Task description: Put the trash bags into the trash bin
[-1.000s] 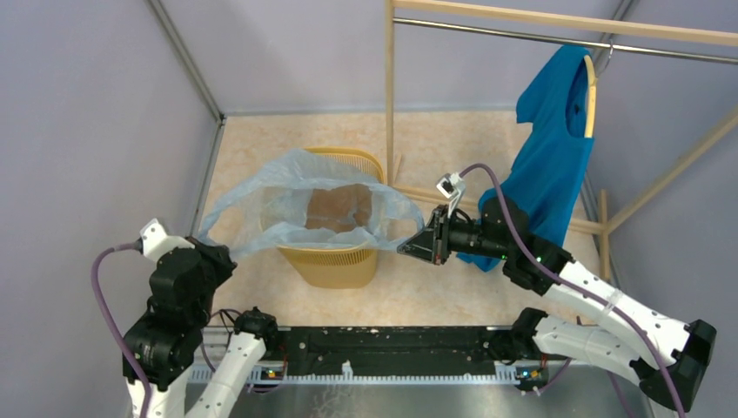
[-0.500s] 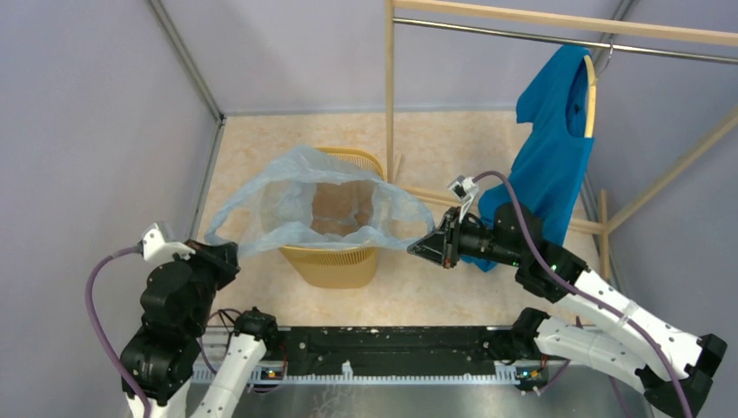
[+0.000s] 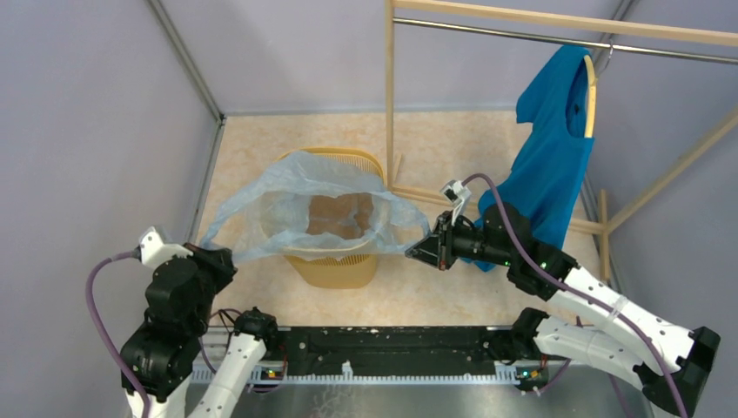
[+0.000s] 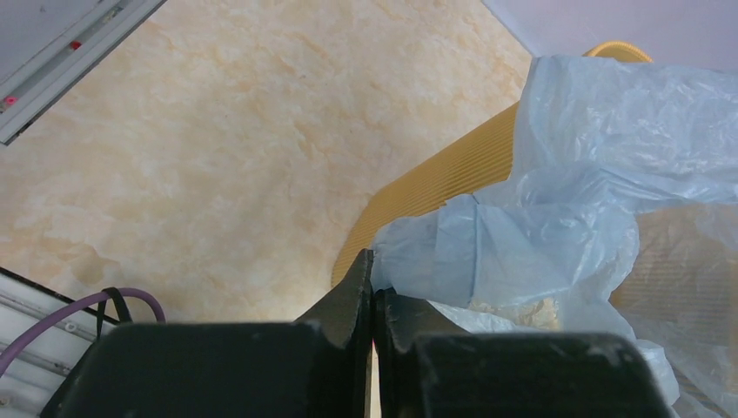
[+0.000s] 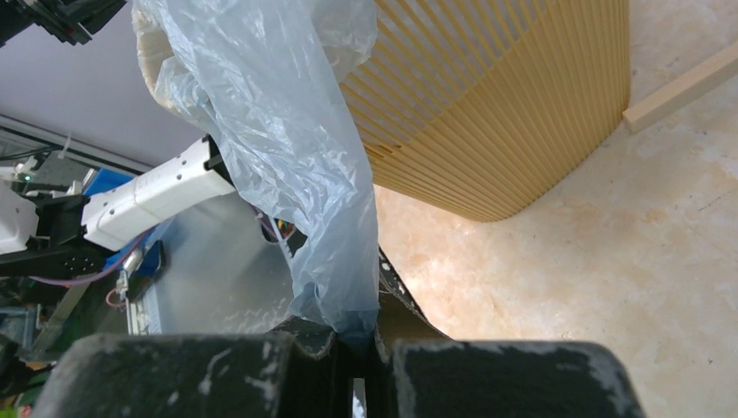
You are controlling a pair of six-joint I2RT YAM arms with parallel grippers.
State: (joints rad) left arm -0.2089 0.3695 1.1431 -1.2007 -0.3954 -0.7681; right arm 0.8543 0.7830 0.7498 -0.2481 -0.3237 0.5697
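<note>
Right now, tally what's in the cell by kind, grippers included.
trash bag: 1
trash bin: 1
blue shirt: 1
wooden rack: 1
grippers: 2, left gripper and right gripper, each shut on the trash bag
Total: 6

Bright, even, diffuse light fills all three views; shadows are faint and soft-edged. The trash bag [image 5: 287,131] film carries a mild sheen without glare, and focus is sharp throughout.
</note>
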